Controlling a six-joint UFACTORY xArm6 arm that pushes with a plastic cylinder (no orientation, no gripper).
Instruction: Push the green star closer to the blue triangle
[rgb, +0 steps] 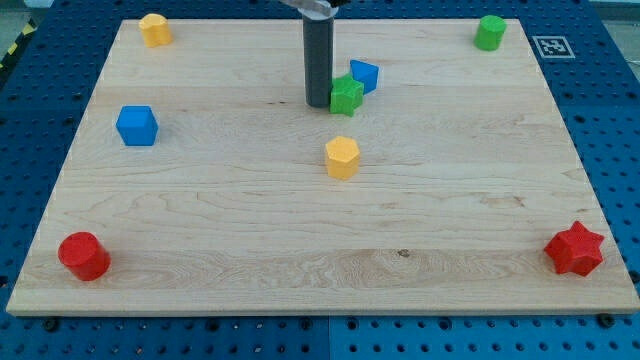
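Observation:
The green star (347, 95) lies near the top middle of the wooden board (300, 240). The blue triangle (365, 76) sits just to its upper right, touching or nearly touching it. My dark rod comes down from the view's top, and my tip (318, 104) rests on the board right at the green star's left side, close against it.
A yellow hexagon block (342, 157) lies below the star. A blue cube (137, 125) is at the left. A yellow block (154, 29) is at the top left, a green cylinder (490, 32) at the top right, a red cylinder (84, 256) at the bottom left, a red star (575, 249) at the bottom right.

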